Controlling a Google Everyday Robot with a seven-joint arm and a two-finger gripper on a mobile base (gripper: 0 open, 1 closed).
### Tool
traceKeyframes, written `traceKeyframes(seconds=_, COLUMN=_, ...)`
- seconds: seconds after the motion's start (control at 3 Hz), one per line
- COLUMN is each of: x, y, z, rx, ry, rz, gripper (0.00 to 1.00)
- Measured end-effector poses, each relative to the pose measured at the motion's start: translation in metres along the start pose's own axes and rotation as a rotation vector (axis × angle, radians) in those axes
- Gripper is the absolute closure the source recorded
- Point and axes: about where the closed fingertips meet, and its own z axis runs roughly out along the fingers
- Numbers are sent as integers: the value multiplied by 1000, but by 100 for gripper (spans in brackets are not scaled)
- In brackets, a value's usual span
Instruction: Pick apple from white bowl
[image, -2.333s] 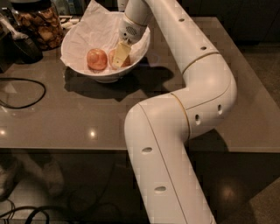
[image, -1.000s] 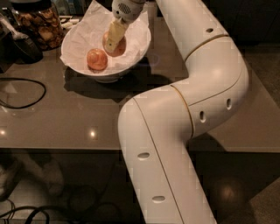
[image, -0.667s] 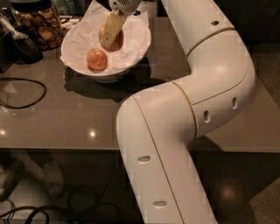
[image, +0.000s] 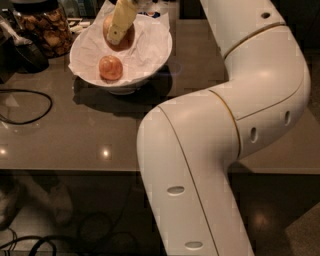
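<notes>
My gripper is at the top of the camera view, above the white bowl. It is shut on the apple, which has pale yellow-orange skin and hangs just above the crumpled white paper lining the bowl. One cream finger covers the apple's front. A redder, pinker apple lies in the bowl, below and left of the held one. The bowl stands at the back left of the grey table. My white arm fills the right and the middle of the view.
A glass jar of brown snacks stands just left of the bowl. A dark object lies in front of the jar. A black cable loops on the table's left. The table's front edge runs below, with floor cables under it.
The gripper has lifted the pale apple out of the bowl's bottom and moved it up and slightly left. The redder apple has stayed in place.
</notes>
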Motion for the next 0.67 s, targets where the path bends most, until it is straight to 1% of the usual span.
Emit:
traceKeyframes(seconds=0.33, x=-10, y=15, z=-16, rx=-25, ry=-53, rz=-18, gripper=100)
traceKeyframes(seconds=0.67, x=-22, y=32, z=-40, rx=-28, ry=-109, rz=-19, gripper=100)
